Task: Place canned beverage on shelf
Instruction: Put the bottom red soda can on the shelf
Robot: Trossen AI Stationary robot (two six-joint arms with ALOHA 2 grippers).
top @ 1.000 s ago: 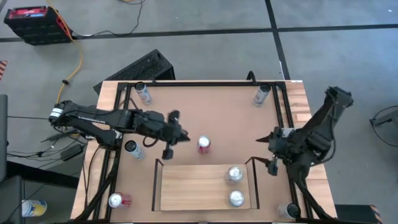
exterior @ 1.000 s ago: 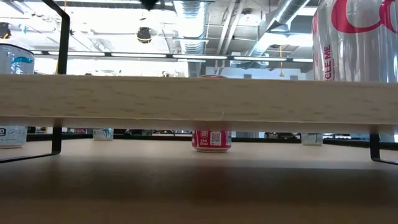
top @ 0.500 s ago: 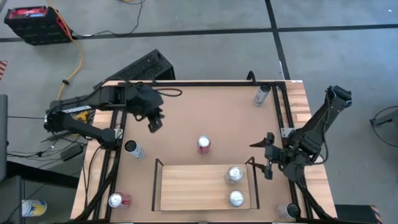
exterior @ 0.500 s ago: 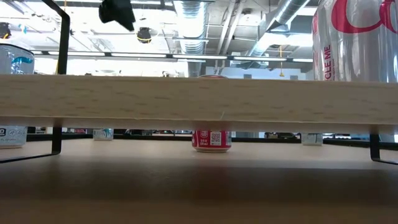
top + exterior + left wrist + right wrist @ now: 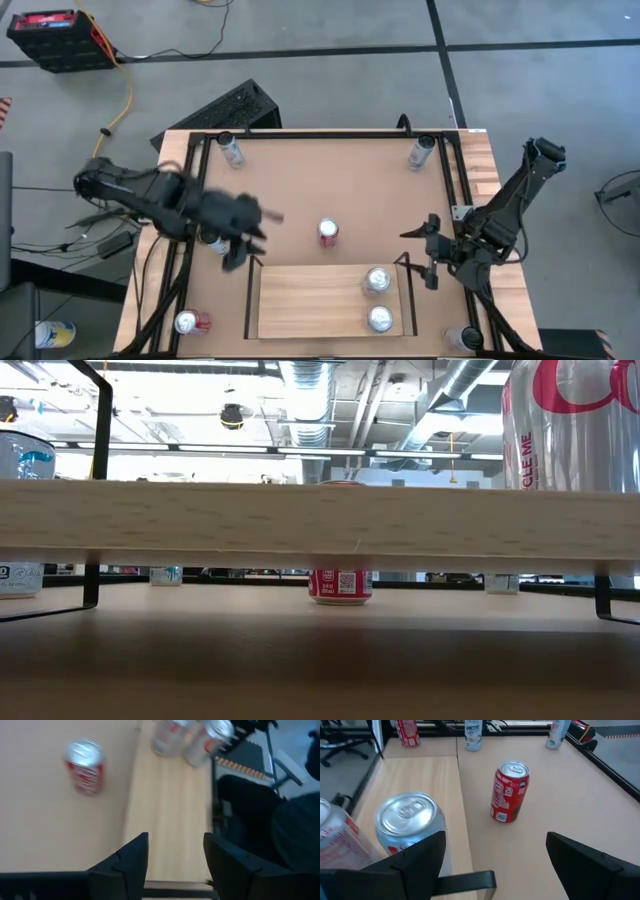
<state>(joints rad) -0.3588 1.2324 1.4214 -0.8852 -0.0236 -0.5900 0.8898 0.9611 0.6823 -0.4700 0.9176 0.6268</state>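
A red can [image 5: 327, 232] stands upright on the brown tabletop just beyond the shelf [image 5: 310, 305], a pale plank board with black end rails. Two silver cans [image 5: 376, 280] [image 5: 379, 319] stand on the shelf's right part. My left gripper [image 5: 250, 240] hovers above the shelf's left end, open and empty. In the left wrist view the gripper [image 5: 175, 862] looks along the board toward the silver cans [image 5: 207, 740], with the red can [image 5: 85, 766] to one side. My right gripper [image 5: 425, 255] waits open by the shelf's right end, the red can [image 5: 510, 791] ahead of it.
More cans stand at the table's corners: far left [image 5: 230, 148], far right [image 5: 421, 152], near left [image 5: 190, 321], near right [image 5: 462, 340]. A black frame [image 5: 300, 134] runs round the tabletop. The low view shows the shelf's front edge [image 5: 320, 515] with the red can [image 5: 340, 585] behind.
My left gripper has drawn back from beside the red can, swung toward the table's far left, then come down toward the near side, over the shelf's left end. The red can stays where it was. My right gripper has sunk a little.
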